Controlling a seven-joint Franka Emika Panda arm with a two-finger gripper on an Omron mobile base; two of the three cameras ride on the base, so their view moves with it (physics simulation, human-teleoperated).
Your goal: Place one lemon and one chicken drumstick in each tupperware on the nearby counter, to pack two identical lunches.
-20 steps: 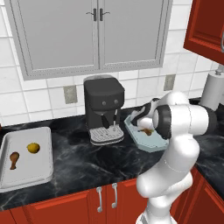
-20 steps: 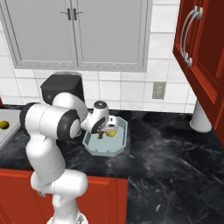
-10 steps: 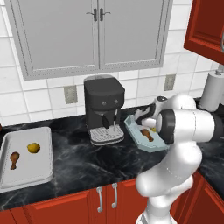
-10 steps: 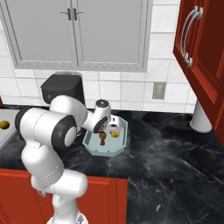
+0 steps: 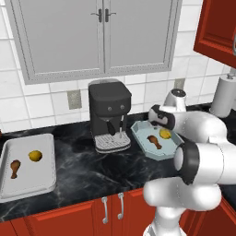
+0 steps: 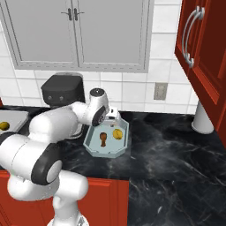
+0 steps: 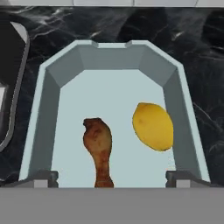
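— Where the tabletop [image 5: 83,175] begins at the left, what lies there?
— The whitish-grey tupperware [image 5: 27,184]; it holds a drumstick [image 5: 14,168] and a lemon [image 5: 33,156], apart.
— And further right?
— The coffee machine [image 5: 109,115]; then the pale blue tupperware [image 7: 48,113], with another drumstick [image 7: 99,148] and lemon [image 7: 152,126] lying side by side; the fingers [image 7: 41,179] stand wide apart above its near end, gripping nothing.

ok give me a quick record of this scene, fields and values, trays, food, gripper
blue tray: right of coffee machine, holds drumstick and lemon, apart
grey tray: left end of counter, holds drumstick and lemon
gripper: open, above blue tray, holding nothing
packing: both trays have one of each
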